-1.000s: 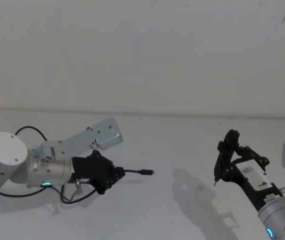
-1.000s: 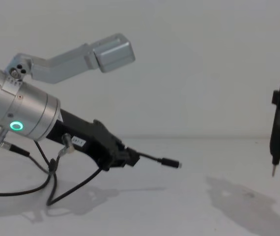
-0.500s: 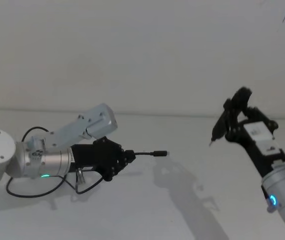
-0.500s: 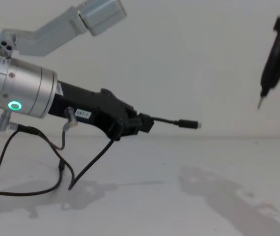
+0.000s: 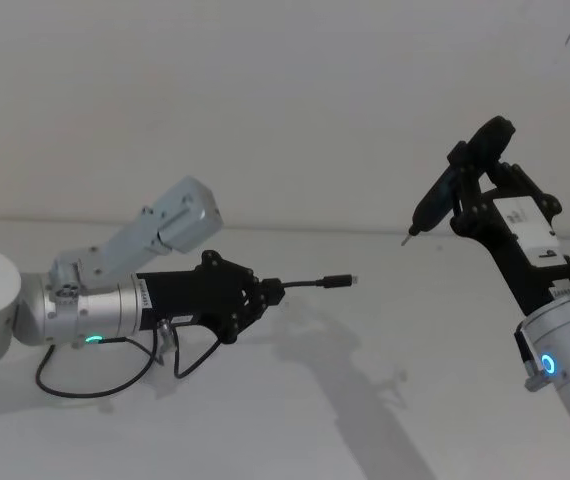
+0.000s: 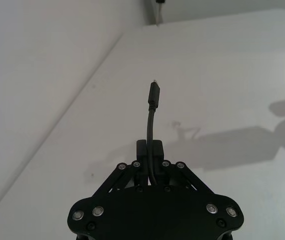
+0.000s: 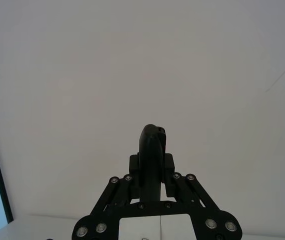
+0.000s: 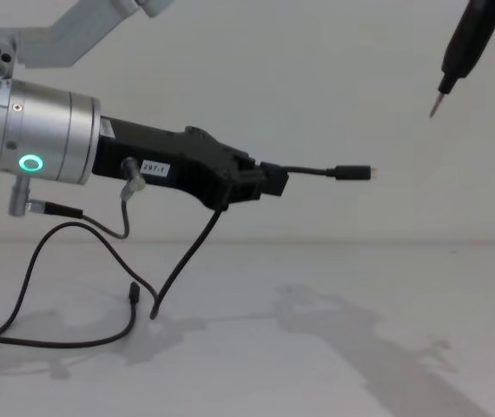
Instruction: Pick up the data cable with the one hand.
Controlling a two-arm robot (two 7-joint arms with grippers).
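Gripping the cable (image 5: 305, 285) a short way behind its plug (image 8: 349, 173), the left gripper (image 5: 270, 292) hangs above the counter (image 5: 365, 400) at the left, pointing toward the right. Its fingers (image 6: 155, 149) are clenched on the cord, and the silver-tipped plug sticks out level ahead of them in mid-air. Behind the grip the slack drops beneath the gripper, dips to a low point, rises again and curls round in a loop that seems to rest on the counter under the silver wrist; the other end turns up just beside the low point. The right gripper (image 5: 460, 188) is raised high at the right, well apart from the cable, its fingers grasping a pen tool (image 5: 430, 205) whose metal point slants down toward the left.
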